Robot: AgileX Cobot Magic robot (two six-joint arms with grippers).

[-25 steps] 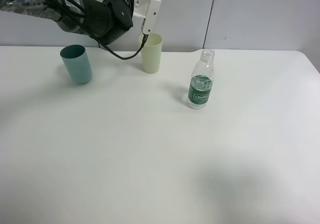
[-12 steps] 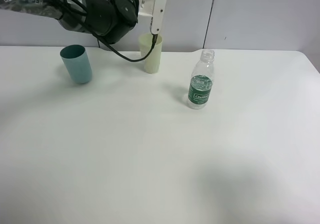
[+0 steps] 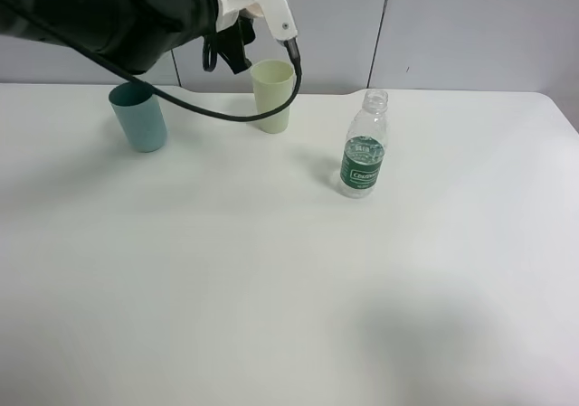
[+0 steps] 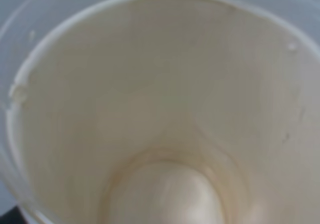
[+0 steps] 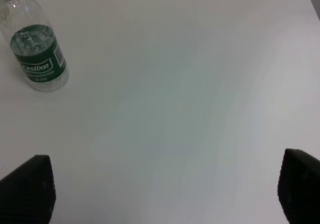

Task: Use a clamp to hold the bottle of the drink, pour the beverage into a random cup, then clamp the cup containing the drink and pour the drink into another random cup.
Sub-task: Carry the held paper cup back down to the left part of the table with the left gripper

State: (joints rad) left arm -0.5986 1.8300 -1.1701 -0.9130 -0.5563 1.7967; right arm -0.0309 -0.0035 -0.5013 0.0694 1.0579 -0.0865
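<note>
Near field: right end effector point(image 5: 160, 194) hangs over bare surface point(image 3: 271, 279), its two dark fingertips point(image 5: 27, 189) spread wide with nothing between them.

Mid field: bottle point(image 3: 364, 146) stands upright on the surface, cap off, long axis vertical, green label facing the high camera. In the right wrist view the bottle point(image 5: 35, 49) lies ahead of the right end effector and off to one side, well apart from it. No arm is near it; judged reachable by either.

Far field: pale yellow cup point(image 3: 273, 95) and teal cup point(image 3: 138, 115) stand upright along the back edge. Left arm point(image 3: 136, 13) sits above and just beside the yellow cup; left wrist view is filled by the interior of another cup. Left end effector is closed, holding that other cup.
</note>
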